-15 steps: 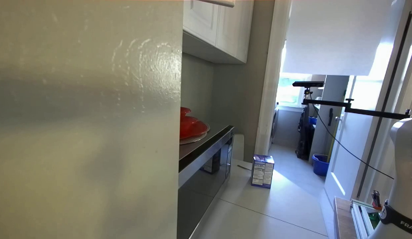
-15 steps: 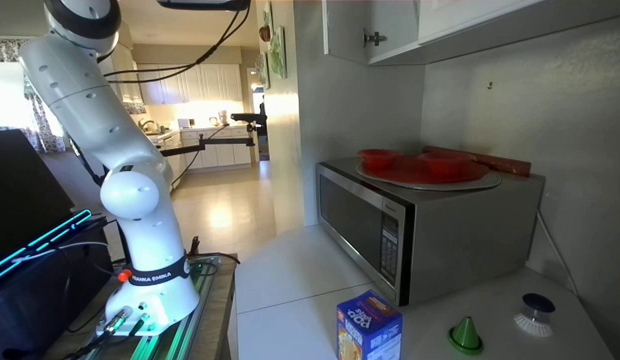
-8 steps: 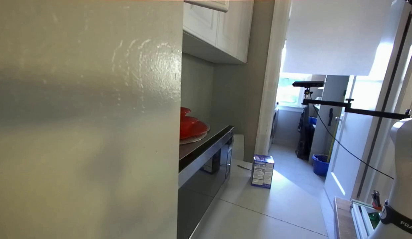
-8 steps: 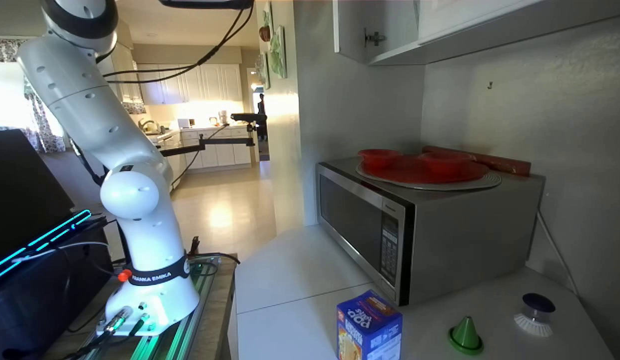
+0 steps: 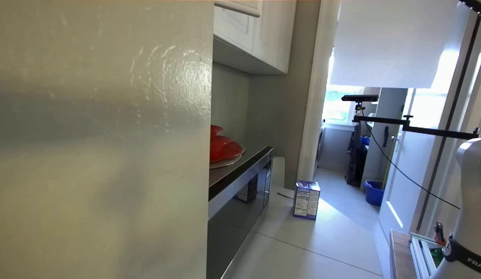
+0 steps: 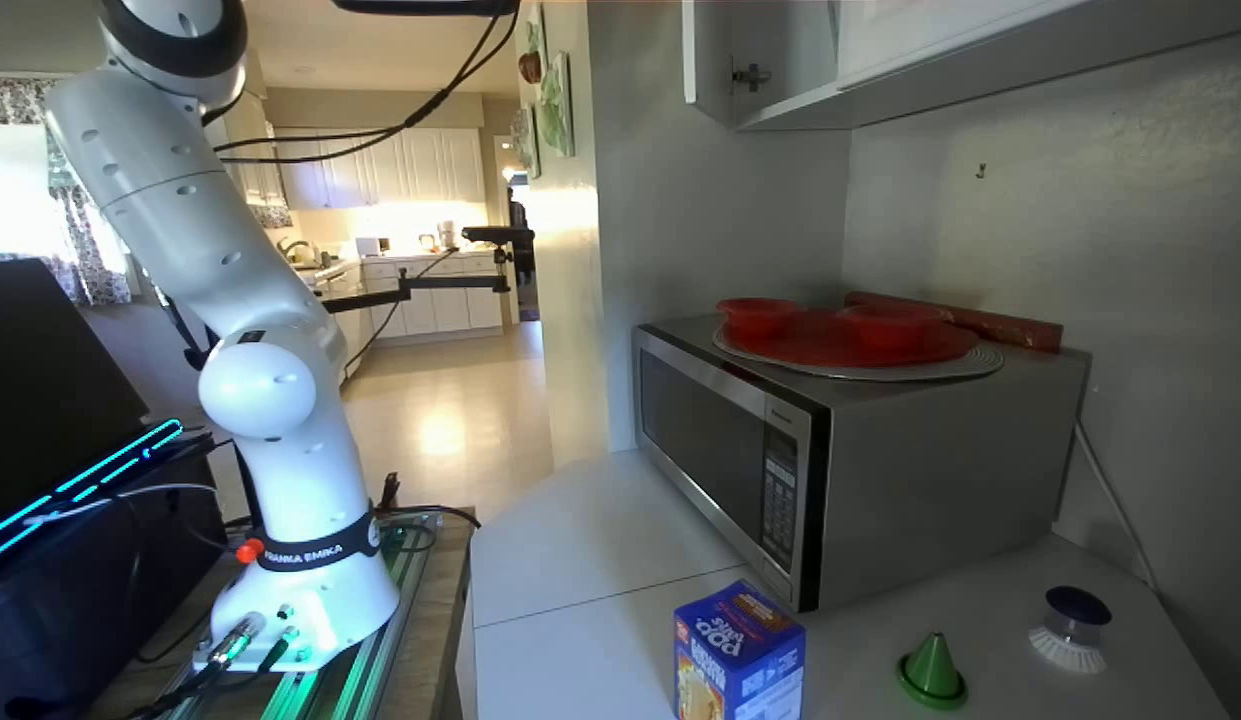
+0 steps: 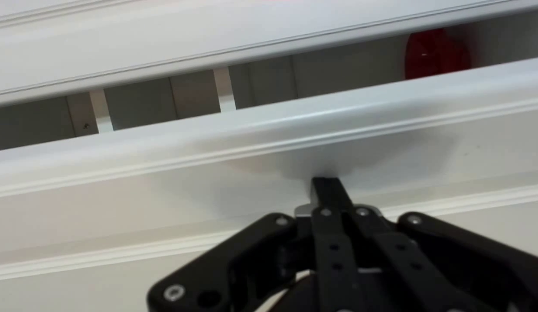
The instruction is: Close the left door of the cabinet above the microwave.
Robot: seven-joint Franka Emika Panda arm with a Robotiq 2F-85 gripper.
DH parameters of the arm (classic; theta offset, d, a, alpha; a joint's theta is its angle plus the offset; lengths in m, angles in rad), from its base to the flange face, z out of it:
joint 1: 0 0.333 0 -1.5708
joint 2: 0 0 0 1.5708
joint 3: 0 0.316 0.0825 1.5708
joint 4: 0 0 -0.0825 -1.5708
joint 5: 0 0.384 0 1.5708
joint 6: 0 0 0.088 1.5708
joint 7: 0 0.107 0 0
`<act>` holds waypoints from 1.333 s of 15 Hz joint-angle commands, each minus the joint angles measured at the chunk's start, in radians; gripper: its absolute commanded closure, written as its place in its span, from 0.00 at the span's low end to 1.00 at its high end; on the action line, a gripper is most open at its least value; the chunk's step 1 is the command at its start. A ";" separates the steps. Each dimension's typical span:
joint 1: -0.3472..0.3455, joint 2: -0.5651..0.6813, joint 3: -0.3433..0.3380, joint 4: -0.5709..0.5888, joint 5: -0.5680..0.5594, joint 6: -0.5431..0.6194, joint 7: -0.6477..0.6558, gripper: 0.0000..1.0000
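Note:
The white cabinet point(image 6: 965, 35) hangs above the microwave point(image 6: 720, 430); both also show in an exterior view, the cabinet point(image 5: 273, 37) and the microwave point(image 5: 240, 197). Its left door point(image 6: 705, 60) stands partly open, with a hinge visible inside. The door's lower edge point(image 5: 242, 7) sticks out at the top of an exterior view. In the wrist view the door's face point(image 7: 164, 173) crosses the picture, with a dark gap beyond its edge. My gripper point(image 7: 325, 180) is shut and empty, its fingertips at the door's face, seemingly touching it. The gripper is out of both exterior views.
Red dishes point(image 6: 860, 335) lie on the microwave. A blue box point(image 6: 740, 650), a green cone point(image 6: 932, 672) and a brush point(image 6: 1073, 630) stand on the counter. A red item point(image 7: 433, 54) shows through the gap inside the cabinet. A wall point(image 5: 100, 139) stands beside it.
The left door has swung steadily inward toward the cabinet and is less open than one second ago. The arm has shifted slightly, its upper part toward the cabinet.

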 commanded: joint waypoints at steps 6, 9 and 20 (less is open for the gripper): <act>-0.027 0.183 0.006 0.243 -0.031 0.002 -0.016 1.00; -0.023 0.243 0.003 0.344 -0.028 -0.013 -0.038 1.00; 0.013 0.419 -0.030 0.567 -0.041 -0.038 -0.048 1.00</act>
